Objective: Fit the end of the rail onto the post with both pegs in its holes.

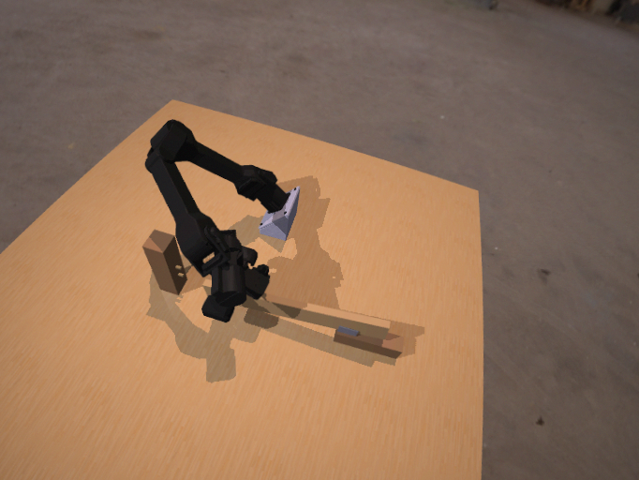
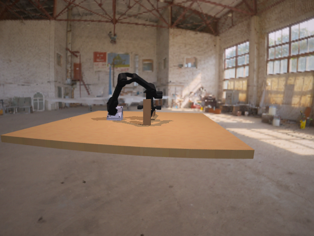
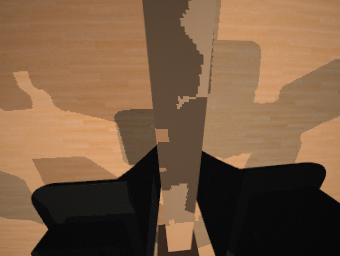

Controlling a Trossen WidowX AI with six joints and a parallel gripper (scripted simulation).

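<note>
The rail [image 1: 340, 316] [image 3: 175, 75] has its far end at the bracket [image 1: 347, 331] on the footboard block [image 1: 367, 345] [image 3: 161, 244]. My gripper [image 1: 237, 302] [image 2: 152, 114] [image 3: 172, 148] is shut on the rail towards its near end, one finger on each side in the wrist view. The post [image 1: 160, 265] [image 2: 147, 111] stands upright, and its pegs [image 1: 179, 266] face the gripper. In the top view a gap shows between post and gripper, with no rail in it. The rail's near end and holes are hidden by the gripper there and out of the wrist view; its height is unclear.
The arm's pale base [image 1: 278, 221] [image 2: 114, 116] stands on the table [image 1: 128, 412] [image 2: 113, 137], behind the rail in the top view. The arm arches over beside the post. Shadows of arm and rail cross the table around them.
</note>
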